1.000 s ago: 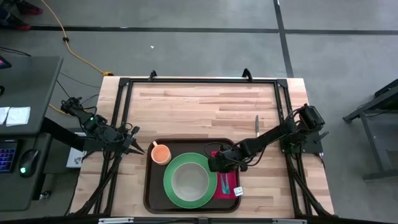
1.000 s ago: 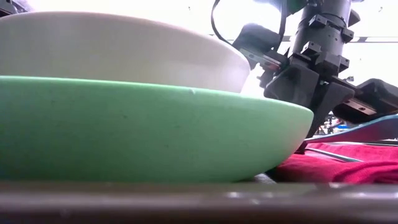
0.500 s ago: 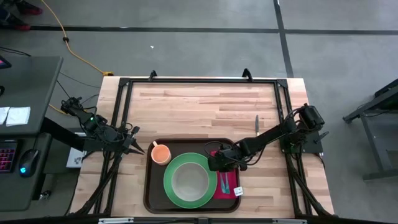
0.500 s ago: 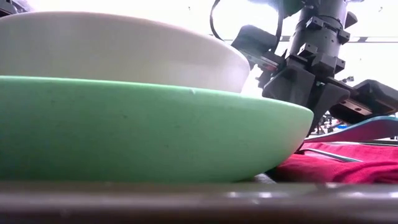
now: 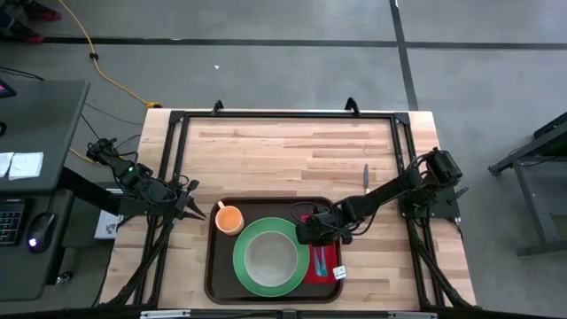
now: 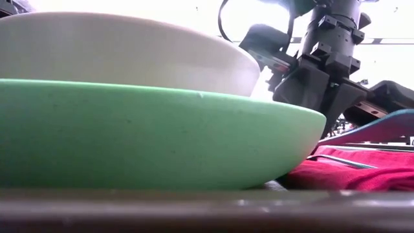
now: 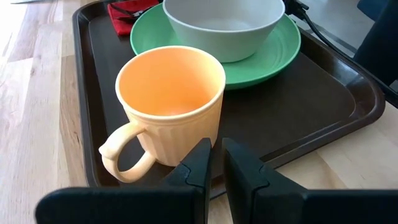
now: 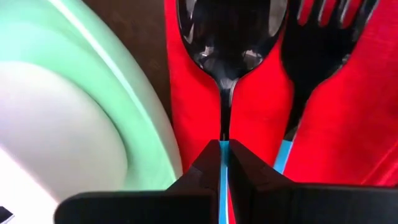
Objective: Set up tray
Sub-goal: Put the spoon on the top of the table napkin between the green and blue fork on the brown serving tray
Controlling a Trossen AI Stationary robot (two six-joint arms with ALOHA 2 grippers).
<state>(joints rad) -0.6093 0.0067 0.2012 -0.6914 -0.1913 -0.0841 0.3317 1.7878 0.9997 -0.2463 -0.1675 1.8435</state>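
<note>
Two fingers of my right gripper (image 8: pixel 224 163) are pinching the spoon (image 8: pixel 229 46) handle over the red napkin (image 5: pixel 322 259) inside the tray (image 5: pixel 215 276), while my left gripper (image 7: pixel 216 163) is waiting slightly open beside its rim.

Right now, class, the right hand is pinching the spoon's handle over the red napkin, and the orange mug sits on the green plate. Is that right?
One error: the orange mug stands on the tray beside the green plate, as the high view shows. The right hand does pinch the spoon over the red napkin.
</note>
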